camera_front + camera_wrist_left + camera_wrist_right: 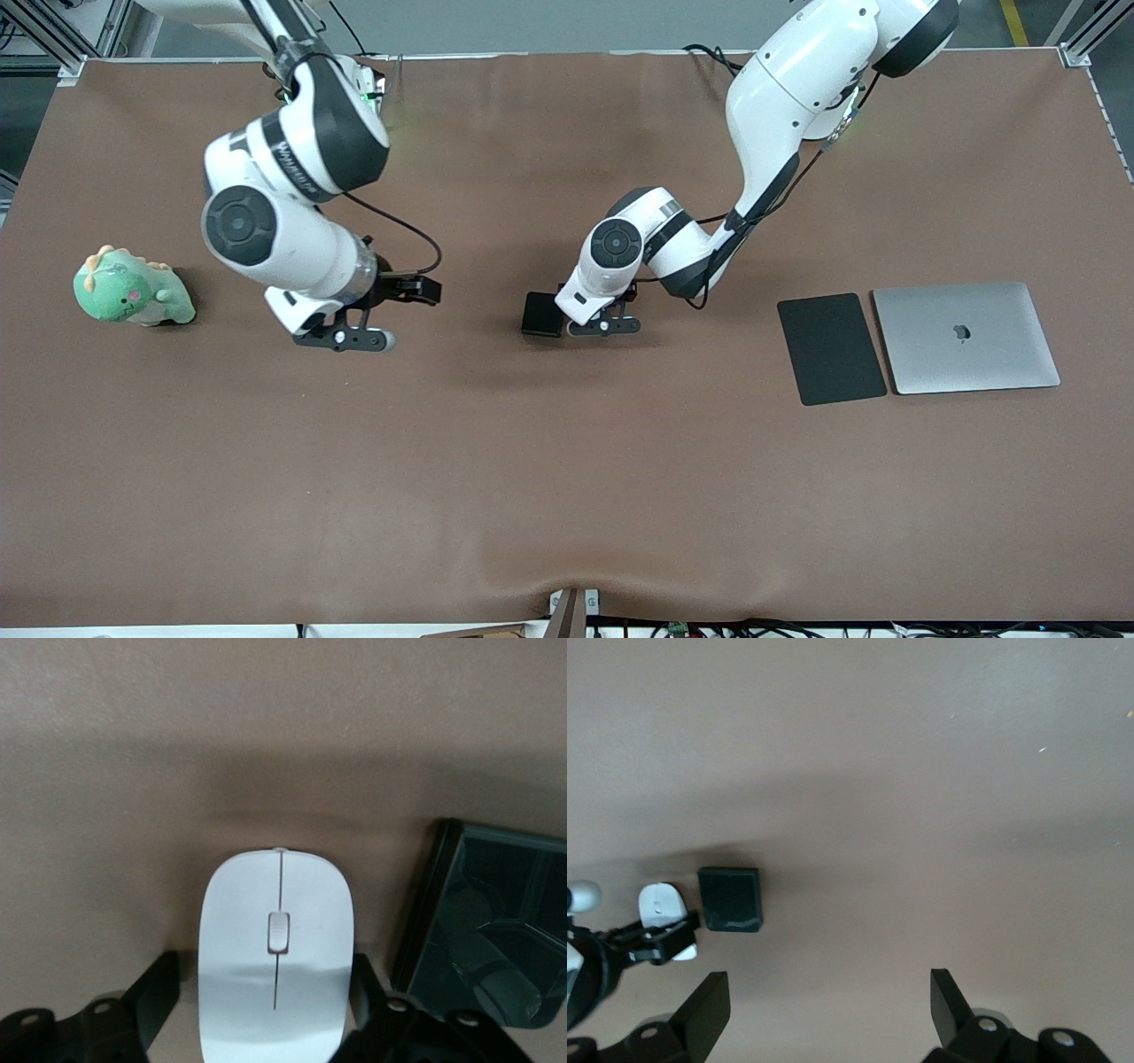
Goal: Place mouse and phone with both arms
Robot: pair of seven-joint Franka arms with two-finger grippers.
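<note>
Brown matte cloth covers the table [567, 461]; it wrinkles and bulges slightly along the edge nearest the front camera. Metal frame posts stand at the corners by the robot bases, grey floor past them.

Left gripper [276, 992] is down at the table near the middle, its fingers [159, 988] straddling the mouse [276, 957]. The fingers sit close against the mouse's flanks, but a firm clamp cannot be confirmed. The mouse lies flat on the cloth, hidden under the wrist in the front view.

The phone [542, 314] lies flat just beside the mouse, toward the right arm's end of the table, apart from it by a thin strip of cloth.

Right gripper [345, 339] hangs above bare cloth, jaws spread wide with nothing between them; this arm is moving.

A black mouse pad [831, 348] and a closed silver laptop [966, 337] lie side by side toward the left arm's end. A green plush dinosaur [131, 288] sits at the right arm's end.
</note>
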